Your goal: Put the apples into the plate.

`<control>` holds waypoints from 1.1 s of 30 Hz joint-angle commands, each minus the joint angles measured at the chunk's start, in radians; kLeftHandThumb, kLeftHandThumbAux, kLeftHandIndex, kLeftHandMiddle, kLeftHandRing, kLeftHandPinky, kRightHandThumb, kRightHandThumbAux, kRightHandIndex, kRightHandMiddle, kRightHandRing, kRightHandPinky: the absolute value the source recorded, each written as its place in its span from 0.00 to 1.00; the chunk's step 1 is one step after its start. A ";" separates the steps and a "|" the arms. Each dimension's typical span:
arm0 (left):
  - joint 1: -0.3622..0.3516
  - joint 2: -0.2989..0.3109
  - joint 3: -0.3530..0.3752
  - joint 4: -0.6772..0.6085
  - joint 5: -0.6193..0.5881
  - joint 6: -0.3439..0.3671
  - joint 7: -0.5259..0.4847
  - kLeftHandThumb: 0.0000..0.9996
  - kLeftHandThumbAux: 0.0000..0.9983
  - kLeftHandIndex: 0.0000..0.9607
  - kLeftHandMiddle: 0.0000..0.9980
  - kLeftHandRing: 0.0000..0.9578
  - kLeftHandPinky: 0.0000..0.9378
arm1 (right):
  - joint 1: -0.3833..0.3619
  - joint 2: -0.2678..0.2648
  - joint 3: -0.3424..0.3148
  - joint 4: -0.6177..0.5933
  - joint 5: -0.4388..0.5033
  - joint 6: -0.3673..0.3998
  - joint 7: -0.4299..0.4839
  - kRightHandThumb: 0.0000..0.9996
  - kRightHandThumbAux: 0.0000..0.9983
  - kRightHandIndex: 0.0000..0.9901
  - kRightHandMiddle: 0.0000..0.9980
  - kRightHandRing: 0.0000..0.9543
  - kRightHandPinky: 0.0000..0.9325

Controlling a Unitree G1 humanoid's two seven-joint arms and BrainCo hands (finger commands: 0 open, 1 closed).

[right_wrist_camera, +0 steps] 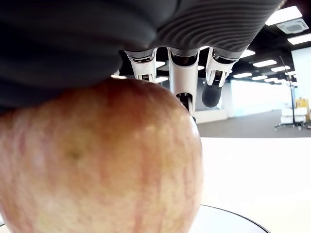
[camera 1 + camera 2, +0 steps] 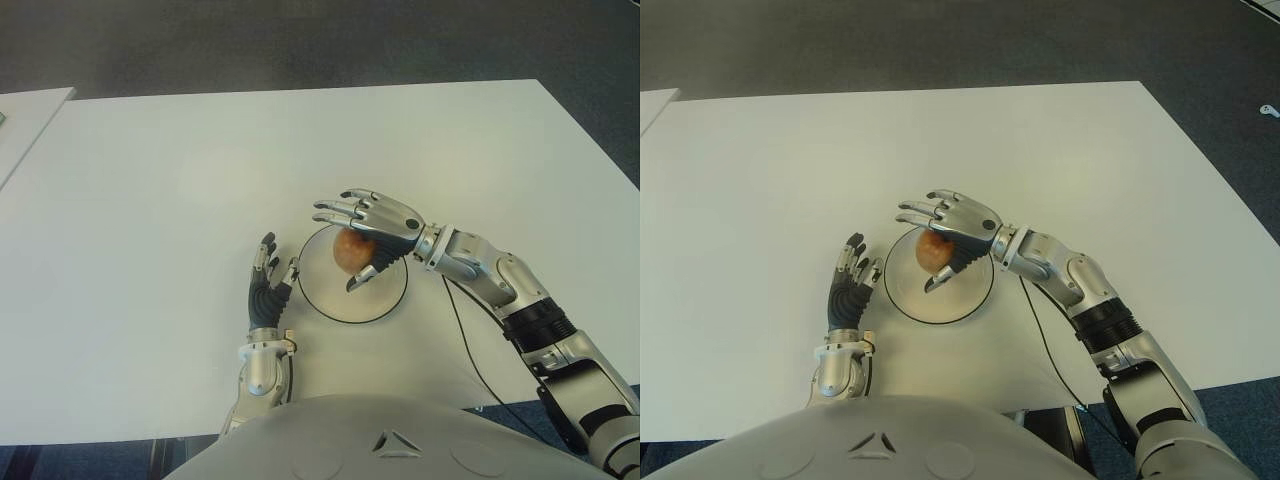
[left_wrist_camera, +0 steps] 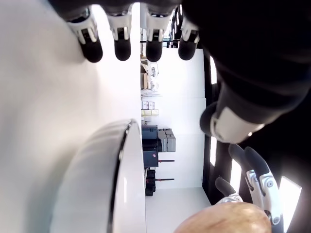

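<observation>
Your right hand [image 2: 368,232] is over the white plate [image 2: 385,304] with its fingers [image 2: 338,209] stretched out and its thumb below, loosely cupping a red-yellow apple [image 2: 352,250]; you cannot tell whether the apple touches the plate or is pressed against the palm. Your left hand [image 2: 268,289] is held up, fingers extended and holding nothing, above the white table [image 2: 150,200] just left of the plate.

A wide white surface [image 2: 150,200] spans the scene, grey floor [image 2: 300,40] lies beyond its far edge, and a thin black cable [image 2: 470,340] crosses its near right part.
</observation>
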 commanded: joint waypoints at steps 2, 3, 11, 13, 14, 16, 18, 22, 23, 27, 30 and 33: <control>0.011 -0.054 -0.005 -0.023 -0.001 0.049 -0.003 0.00 0.66 0.06 0.04 0.01 0.02 | -0.017 0.006 0.010 0.020 0.000 -0.016 -0.017 0.00 0.33 0.00 0.00 0.01 0.00; 0.012 -0.055 -0.005 -0.026 -0.001 0.052 -0.003 0.00 0.66 0.06 0.04 0.01 0.03 | -0.017 0.006 0.010 0.022 0.000 -0.018 -0.018 0.00 0.33 0.00 0.00 0.01 0.00; 0.019 -0.060 -0.008 -0.046 -0.011 0.063 -0.012 0.00 0.68 0.06 0.04 0.01 0.04 | -0.021 0.007 0.005 0.032 -0.020 -0.034 -0.069 0.00 0.36 0.00 0.00 0.00 0.00; 0.020 -0.060 -0.010 -0.052 -0.008 0.069 -0.012 0.00 0.68 0.06 0.04 0.01 0.04 | -0.023 0.005 0.004 0.033 -0.019 -0.035 -0.073 0.01 0.36 0.00 0.00 0.00 0.00; 0.020 -0.060 -0.010 -0.053 -0.007 0.072 -0.012 0.00 0.68 0.06 0.04 0.01 0.04 | -0.024 0.005 0.004 0.034 -0.018 -0.035 -0.073 0.01 0.36 0.00 0.00 0.00 0.00; 0.019 -0.060 -0.011 -0.053 -0.005 0.075 -0.013 0.00 0.68 0.05 0.03 0.00 0.03 | -0.025 0.005 0.004 0.037 -0.016 -0.035 -0.072 0.02 0.37 0.00 0.00 0.00 0.00; 0.018 -0.060 -0.012 -0.053 -0.005 0.076 -0.013 0.00 0.68 0.05 0.03 0.00 0.03 | -0.026 0.005 0.005 0.040 -0.016 -0.035 -0.073 0.02 0.37 0.00 0.00 0.00 0.00; 0.013 -0.061 -0.012 -0.046 -0.002 0.073 -0.011 0.00 0.67 0.05 0.02 0.00 0.03 | -0.029 0.004 0.005 0.044 -0.019 -0.035 -0.075 0.02 0.37 0.00 0.00 0.00 0.00; 0.011 -0.061 -0.012 -0.044 0.002 0.070 -0.009 0.00 0.67 0.05 0.03 0.00 0.03 | -0.031 0.003 0.006 0.045 -0.021 -0.035 -0.075 0.02 0.37 0.00 0.00 0.00 0.00; 0.003 -0.058 -0.011 -0.038 0.006 0.061 -0.012 0.00 0.66 0.05 0.03 0.01 0.04 | -0.034 0.002 0.007 0.047 -0.027 -0.030 -0.073 0.02 0.37 0.00 0.00 0.00 0.00; -0.003 -0.057 -0.009 -0.032 0.005 0.060 -0.015 0.00 0.68 0.05 0.03 0.00 0.04 | -0.036 0.004 0.007 0.050 -0.028 -0.026 -0.070 0.02 0.37 0.00 0.00 0.00 0.00; -0.009 -0.058 -0.007 -0.024 0.006 0.055 -0.014 0.00 0.69 0.05 0.03 0.00 0.04 | -0.038 0.005 0.007 0.051 -0.029 -0.023 -0.069 0.02 0.37 0.00 0.00 0.00 0.00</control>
